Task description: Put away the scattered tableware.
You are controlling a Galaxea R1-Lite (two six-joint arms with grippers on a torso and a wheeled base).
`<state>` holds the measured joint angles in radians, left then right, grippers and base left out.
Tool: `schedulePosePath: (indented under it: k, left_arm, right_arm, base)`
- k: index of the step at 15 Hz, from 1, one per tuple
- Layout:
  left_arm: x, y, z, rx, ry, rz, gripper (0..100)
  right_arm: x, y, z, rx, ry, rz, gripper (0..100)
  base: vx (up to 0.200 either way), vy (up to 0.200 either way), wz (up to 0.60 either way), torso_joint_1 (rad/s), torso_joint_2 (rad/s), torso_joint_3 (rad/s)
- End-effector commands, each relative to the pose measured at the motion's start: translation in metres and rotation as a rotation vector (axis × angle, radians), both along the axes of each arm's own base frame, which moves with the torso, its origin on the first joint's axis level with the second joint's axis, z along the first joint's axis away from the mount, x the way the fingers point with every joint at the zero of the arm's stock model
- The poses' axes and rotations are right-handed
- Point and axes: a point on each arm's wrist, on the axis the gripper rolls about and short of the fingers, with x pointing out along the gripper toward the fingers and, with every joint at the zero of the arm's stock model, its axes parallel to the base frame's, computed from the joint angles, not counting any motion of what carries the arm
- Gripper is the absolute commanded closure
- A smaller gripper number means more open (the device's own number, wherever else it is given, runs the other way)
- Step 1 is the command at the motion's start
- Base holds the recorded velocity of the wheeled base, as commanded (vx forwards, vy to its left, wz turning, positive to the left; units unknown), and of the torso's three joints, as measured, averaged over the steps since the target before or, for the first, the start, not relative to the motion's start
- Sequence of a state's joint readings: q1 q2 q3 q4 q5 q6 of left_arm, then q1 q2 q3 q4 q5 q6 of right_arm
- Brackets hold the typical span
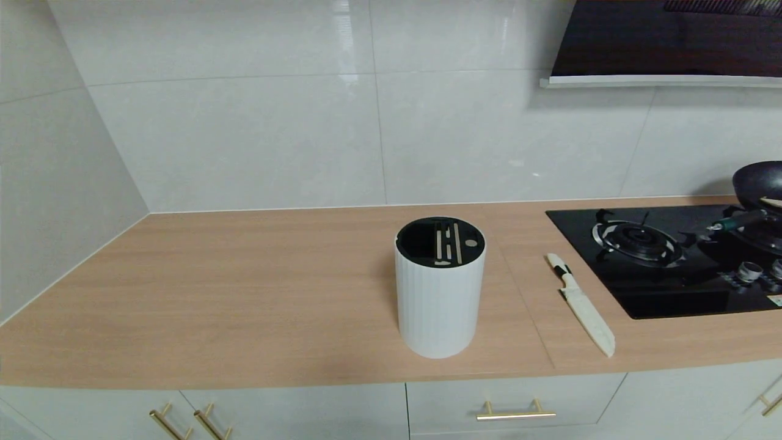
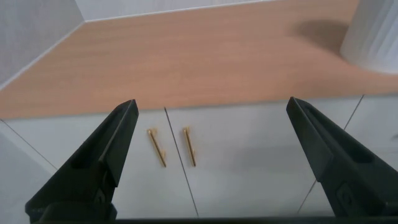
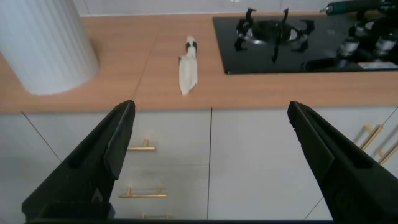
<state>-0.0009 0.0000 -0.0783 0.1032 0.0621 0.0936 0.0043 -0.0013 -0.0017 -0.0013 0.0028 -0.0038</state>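
Observation:
A white ribbed cylindrical knife holder (image 1: 440, 287) with a black slotted top stands upright on the wooden counter (image 1: 244, 287), near its front edge. A white knife (image 1: 580, 304) lies flat on the counter between the holder and the stove, blade toward the front edge. The right wrist view shows the knife (image 3: 188, 73) and the holder (image 3: 43, 43) beyond my right gripper (image 3: 211, 163), which is open and hangs in front of the cabinets, below counter height. My left gripper (image 2: 214, 162) is open too, before the cabinet doors, with the holder (image 2: 373, 34) off to one side.
A black gas hob (image 1: 672, 256) occupies the counter's right end, with a dark wok (image 1: 760, 183) on its far burner. A range hood (image 1: 666, 43) hangs above. White cabinets with gold handles (image 1: 516, 412) sit below the counter. Tiled walls close the back and left.

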Motion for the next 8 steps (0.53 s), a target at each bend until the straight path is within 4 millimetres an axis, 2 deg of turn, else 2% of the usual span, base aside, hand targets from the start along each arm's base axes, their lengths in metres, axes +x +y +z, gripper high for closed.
schedulePosePath:
  k: [1, 4, 8]
  left_arm:
    - [0.0001, 0.0, 0.0001, 0.0, 0.001, 0.0, 0]
    - [0.0001, 0.0, 0.0001, 0.0, 0.001, 0.002, 0]
    - [0.0001, 0.0001, 0.0001, 0.0, 0.001, 0.002, 0]
  right_arm:
    - [0.0001, 0.0, 0.0, -0.001, 0.001, 0.001, 0]
    - [0.0001, 0.0, 0.0, -0.001, 0.001, 0.001, 0]
    - [0.0001, 0.0, 0.0, -0.001, 0.001, 0.001, 0]
  base:
    - [0.0, 0.0, 0.0, 0.276, -0.6, -0.334]
    - [0.0, 0.0, 0.0, 0.242, -0.52, -0.287]
    - [0.0, 0.0, 0.0, 0.184, -0.39, -0.222]
